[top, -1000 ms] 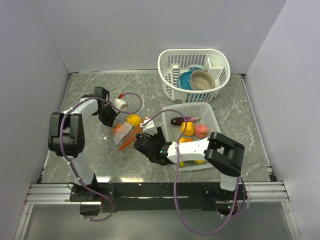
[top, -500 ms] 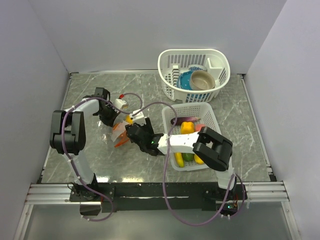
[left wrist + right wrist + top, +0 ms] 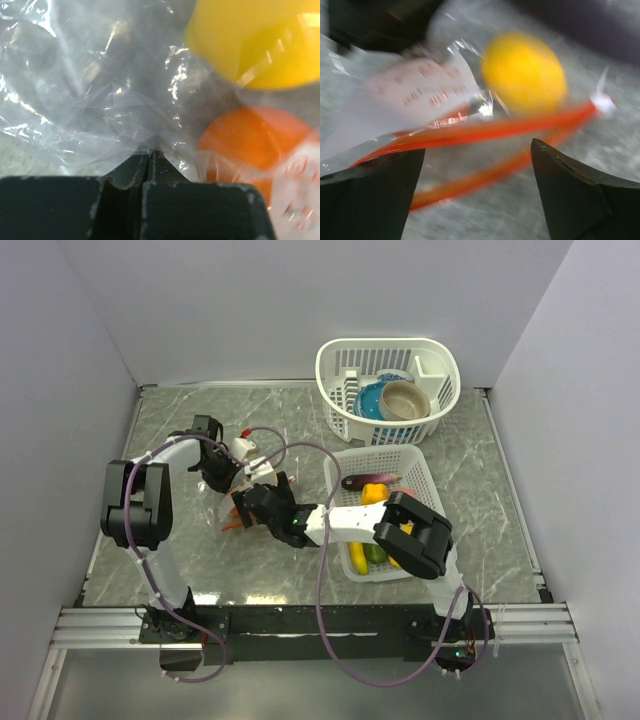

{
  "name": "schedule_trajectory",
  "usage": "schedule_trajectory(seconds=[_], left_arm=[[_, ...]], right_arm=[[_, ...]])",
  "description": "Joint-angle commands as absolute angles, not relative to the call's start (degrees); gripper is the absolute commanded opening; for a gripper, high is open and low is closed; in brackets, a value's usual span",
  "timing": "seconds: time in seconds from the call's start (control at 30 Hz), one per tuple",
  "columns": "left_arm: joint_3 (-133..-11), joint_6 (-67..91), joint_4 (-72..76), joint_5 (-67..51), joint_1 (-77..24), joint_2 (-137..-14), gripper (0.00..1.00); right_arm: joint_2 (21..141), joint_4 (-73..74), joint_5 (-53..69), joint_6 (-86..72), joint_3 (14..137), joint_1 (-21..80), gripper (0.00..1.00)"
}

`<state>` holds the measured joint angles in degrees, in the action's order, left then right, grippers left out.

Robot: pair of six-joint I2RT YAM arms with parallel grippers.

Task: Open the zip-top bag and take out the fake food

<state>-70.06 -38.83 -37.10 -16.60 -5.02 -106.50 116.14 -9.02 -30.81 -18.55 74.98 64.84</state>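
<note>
the grey table (image 3: 470, 480) is carrying two white baskets. the far basket (image 3: 338, 365) is holding bowls, and the near basket (image 3: 425, 468) is holding several pieces of toy food (image 3: 372, 492), so part of the emptying is looking done.

the bag (image 3: 230, 510) is lying on the table left of the near basket, between the two arms. its red zipper strip (image 3: 485, 132) is parting into two lines, so the mouth is looking open.

a yellow piece (image 3: 525, 72) and an orange piece (image 3: 245, 145) are sitting inside the bag, so these are waiting to come out.

the left gripper (image 3: 150, 156) is pinching a fold of the bag's clear film, fingers tight together. the right gripper (image 3: 477, 147) is hovering at the mouth with its fingers spread wide, holding nothing.
</note>
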Motion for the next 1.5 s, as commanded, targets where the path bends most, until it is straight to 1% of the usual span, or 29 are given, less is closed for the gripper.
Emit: schedule_trajectory(seconds=[0.0,0.1,0.23,0.53,0.57,0.6,0.63,0.67,0.73,0.77,0.83,0.9,0.93,0.97,1.03,1.07,1.13,1.2,1.23,1.3,1.33,1.37,1.4,1.43,1.47], left_arm=[[-69.96,-36.83,-38.84,-21.79,-7.38,-104.60,0.01],[-69.79,-35.95,-40.43,-24.08,-8.44,-104.24,0.01],[-70.05,-35.42,-42.27,-26.54,-9.14,-104.15,0.01],[-69.08,-35.68,-43.33,-26.98,-9.14,-102.31,0.01],[-69.08,-35.68,-43.24,-26.72,-9.14,-102.04,0.01],[-69.00,-35.77,-42.98,-26.20,-9.14,-102.13,0.01],[-68.99,-35.95,-42.80,-25.93,-9.14,-102.04,0.01],[-68.91,-35.95,-42.63,-25.58,-9.14,-102.22,0.01],[-68.91,-35.77,-41.58,-23.91,-8.97,-102.22,0.01],[-68.91,-35.77,-41.22,-23.21,-8.88,-102.56,0.01],[-69.17,-35.33,-40.00,-21.28,-8.70,-102.83,0.01],[-69.35,-35.16,-38.94,-19.96,-8.44,-103.45,0.01],[-69.08,-34.90,-37.46,-17.95,-8.35,-103.62,0.01],[-68.91,-34.81,-36.83,-16.80,-8.26,-103.97,0.01],[-68.64,-34.89,-36.13,-14.86,-8.17,-104.32,0.01],[-68.64,-34.89,-36.04,-14.77,-8.09,-104.59,0.01],[-68.64,-34.81,-36.12,-14.85,-8.00,-104.59,0.01],[-68.73,-34.80,-36.47,-15.38,-8.00,-104.33,0.01],[-68.90,-34.80,-36.65,-15.64,-8.00,-104.33,0.01],[-69.17,-34.80,-37.09,-16.35,-8.00,-104.06,0.01],[-69.43,-34.89,-37.18,-16.43,-8.00,-104.06,0.01],[-69.61,-34.98,-37.35,-16.87,-8.00,-104.24,0.01],[-70.04,-34.89,-37.88,-17.05,-8.09,-104.41,0.01],[-70.14,-34.89,-38.05,-17.22,-8.00,-104.50,0.01],[-70.14,-34.98,-38.14,-17.23,-8.00,-104.50,0.01]], right_arm=[[119.08,-14.06,-23.57,-16.18,79.89,64.95,1.00],[120.32,-15.03,-19.70,-15.38,80.33,64.95,1.00],[122.43,-12.83,-19.78,-16.17,82.53,64.86,1.00],[125.95,-9.76,-19.34,-18.54,83.59,64.86,1.00],[125.95,-9.76,-19.16,-18.54,83.50,64.86,0.94],[125.60,-9.49,-19.07,-18.54,83.24,64.95,0.85],[124.99,-9.67,-19.33,-18.54,81.84,64.95,0.74],[122.89,-10.02,-19.94,-18.89,80.78,64.86,0.50],[119.64,-10.98,-21.17,-18.98,75.88,65.39,0.28],[115.62,-12.55,-22.75,-18.90,73.76,65.74,0.18],[111.20,-13.79,-24.07,-18.55,67.96,66.27,0.18],[103.74,-13.98,-26.27,-18.02,63.05,67.76,0.19],[101.19,-14.06,-27.15,-17.76,61.54,68.29,0.20],[96.20,-13.19,-28.03,-17.67,60.13,68.90,0.20],[91.60,-11.79,-29.35,-18.28,57.06,69.08,0.22],[87.41,-9.78,-30.14,-19.24,56.08,69.08,0.22],[83.52,-7.83,-33.37,-20.12,53.45,69.00,0.22],[77.98,-4.76,-37.59,-21.97,50.73,68.91,0.21],[76.31,-3.62,-42.49,-23.10,49.67,68.91,0.18],[72.43,-0.01,-47.96,-27.23,47.21,67.95,0.15],[71.81,3.65,-50.42,-30.12,47.02,65.76,0.12],[71.81,12.22,-54.36,-38.50,47.28,63.92,0.10],[72.15,15.96,-55.19,-42.24,48.07,62.07,0.10],[73.20,19.04,-55.98,-47.32,48.34,59.01,0.31],[73.91,23.25,-56.16,-48.33,48.69,58.10,0.51]])
